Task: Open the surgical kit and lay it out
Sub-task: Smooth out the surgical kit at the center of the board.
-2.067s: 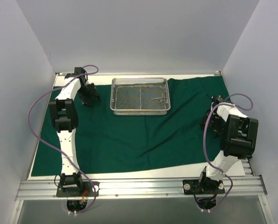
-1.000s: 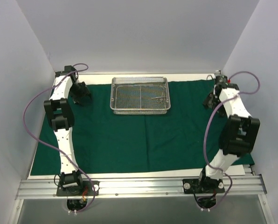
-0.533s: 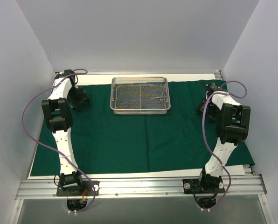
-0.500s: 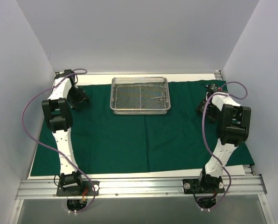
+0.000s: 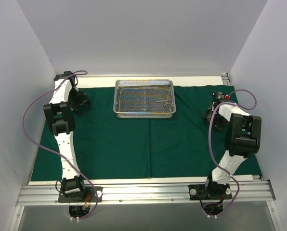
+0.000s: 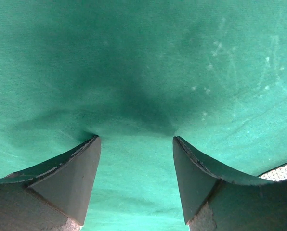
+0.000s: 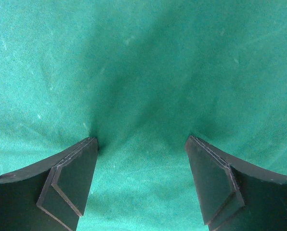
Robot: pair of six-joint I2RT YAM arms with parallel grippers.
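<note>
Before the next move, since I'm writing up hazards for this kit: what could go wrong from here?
1. The left gripper and right gripper are open, with tips seemingly pressed into the drape. Any sideways slide could bunch or drag the cloth.
2. The wire-mesh tray sits on that same drape, so a tug might shift it and jostle the instruments inside.

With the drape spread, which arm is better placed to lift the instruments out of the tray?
Right, probably: the instruments sit right of centre in the tray, nearer the open right end effector.
</note>
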